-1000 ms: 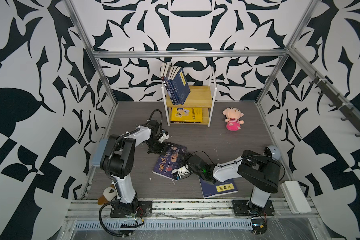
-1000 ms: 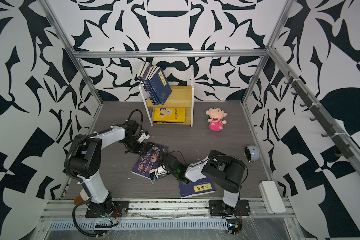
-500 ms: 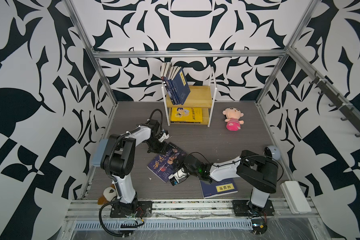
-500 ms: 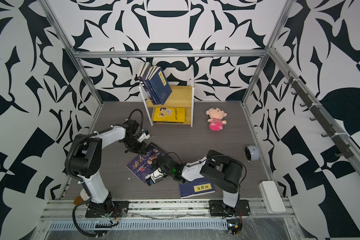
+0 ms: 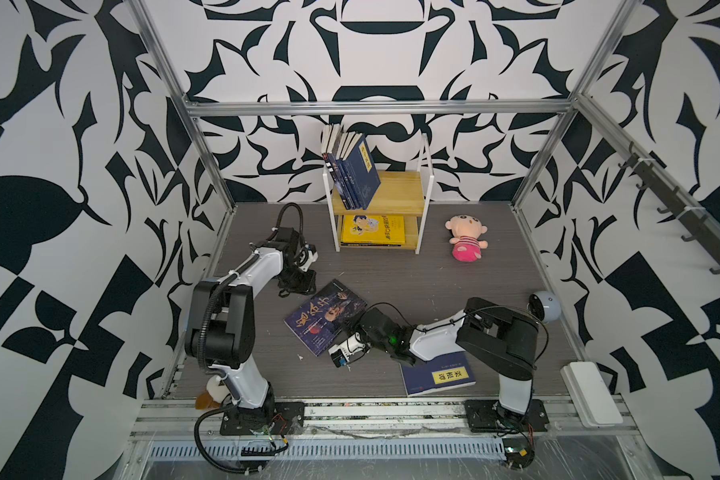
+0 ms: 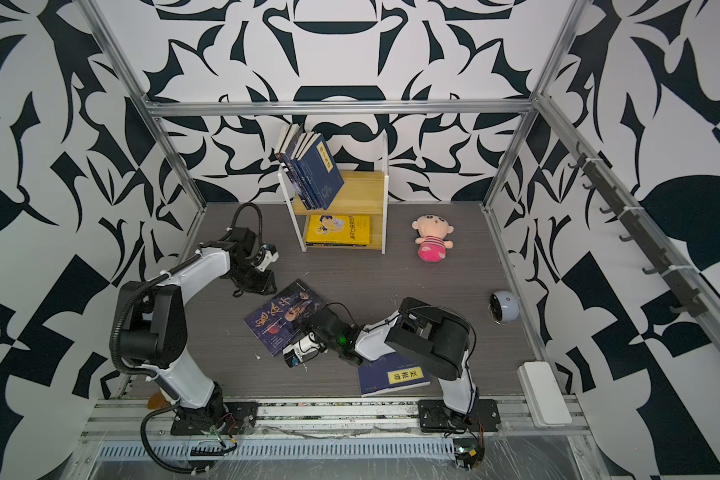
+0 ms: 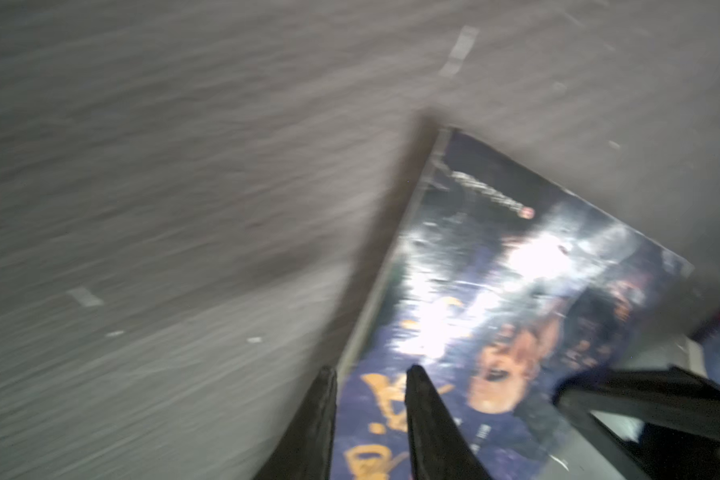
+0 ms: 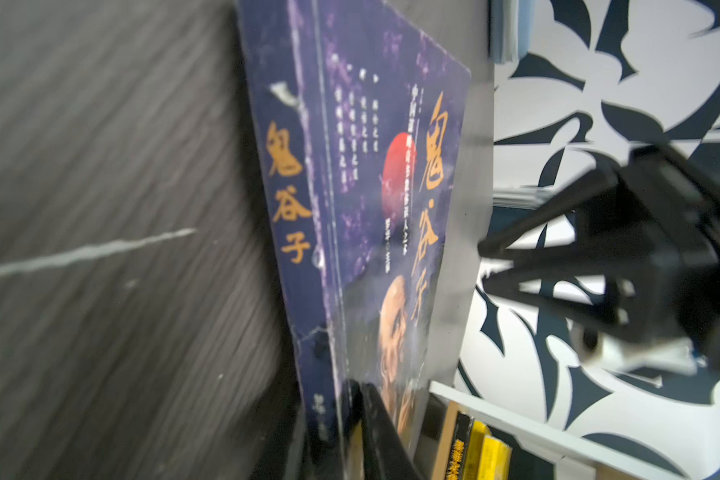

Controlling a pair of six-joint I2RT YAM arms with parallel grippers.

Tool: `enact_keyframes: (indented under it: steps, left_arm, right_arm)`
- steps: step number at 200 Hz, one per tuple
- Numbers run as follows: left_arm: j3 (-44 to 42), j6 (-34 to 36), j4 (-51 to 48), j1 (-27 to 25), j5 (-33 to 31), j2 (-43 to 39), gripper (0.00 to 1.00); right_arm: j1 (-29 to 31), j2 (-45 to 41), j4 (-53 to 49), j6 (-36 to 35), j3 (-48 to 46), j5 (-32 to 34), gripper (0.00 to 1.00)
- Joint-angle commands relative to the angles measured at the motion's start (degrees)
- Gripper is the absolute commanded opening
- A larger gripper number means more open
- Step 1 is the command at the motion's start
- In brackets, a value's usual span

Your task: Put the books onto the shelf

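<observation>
dark book [image 5: 325, 318] (gold writing) on the surface [image 5: 412, 282], right tool [image 8: 329, 411] pinching its edge, left tool [image 7: 371, 376] a little apart nearby

— White-shelled left arm [image 5: 260, 266], bulky black joint housings [image 5: 225, 320], ribbed black hose [image 5: 203, 328] along the side?
— Yes. Same white-and-black build on the right arm [image 5: 433, 341], small green light [image 5: 391, 340] at the wrist. Flat black base plates [image 5: 285, 415] under both, tapered black fingers [image 7: 429, 419].

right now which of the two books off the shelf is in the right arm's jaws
The dark book with gold calligraphy, pinched at one edge by the right arm's jaws. The navy book with the yellow label lies flat, ungripped.
</observation>
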Motion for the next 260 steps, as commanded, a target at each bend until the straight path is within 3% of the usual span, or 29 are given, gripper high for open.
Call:
enact_keyframes:
  steps: [1, 31, 55, 81, 115, 126, 152, 182, 218, 260]
  left_arm:
    - [-0.8, 1.3, 0.3, 0.9, -3.0, 3.2, 0.34]
    - [-0.9, 1.7, 0.5, 1.7, -2.2, 7.5, 0.31]
    - [-0.7, -0.4, -0.6, 1.4, 3.3, 8.3, 0.21]
    - [-2.5, -0.3, 0.2, 0.1, 3.9, 7.4, 0.13]
    - [-2.4, -1.2, 0.8, -0.2, 5.1, 4.4, 0.12]
    - [-1.8, -1.7, 1.1, -0.2, 4.0, 1.3, 0.2]
    - [-2.3, -2.6, 3.7, 1.8, 1.3, -8.3, 0.39]
    - [-6.5, -5.1, 8.7, 7.1, 2.2, -17.6, 0.56]
    - [-14.0, -9.4, 16.3, 14.3, 9.8, -27.6, 0.65]
    - [-14.8, -10.2, 16.5, 16.3, 12.1, -28.5, 0.74]
  right_arm:
    - [-0.2, -1.1, 4.9, 1.0, 2.3, 0.8, 0.14]
    - [-0.3, -0.9, 5.1, 1.1, 2.9, 0.8, 0.16]
    - [-0.3, 0.0, 5.6, 1.8, 4.2, 1.4, 0.28]
    - [-0.2, 2.1, 5.6, 3.0, 6.5, 2.3, 0.37]
    - [0.1, 1.7, 4.2, 2.6, 7.8, 4.3, 0.08]
    - [0.0, -0.6, 3.1, 2.5, 7.0, 7.5, 0.0]
    - [0.0, -8.8, -0.4, 2.6, 2.9, 11.0, 0.0]
    - [0.0, -19.0, -7.9, 3.9, 0.0, 16.3, 0.0]
    - [-1.7, -25.6, -12.9, 5.1, 1.6, 22.9, 0.0]
    - [-7.9, -26.2, -15.6, 8.0, 7.0, 23.9, 0.0]
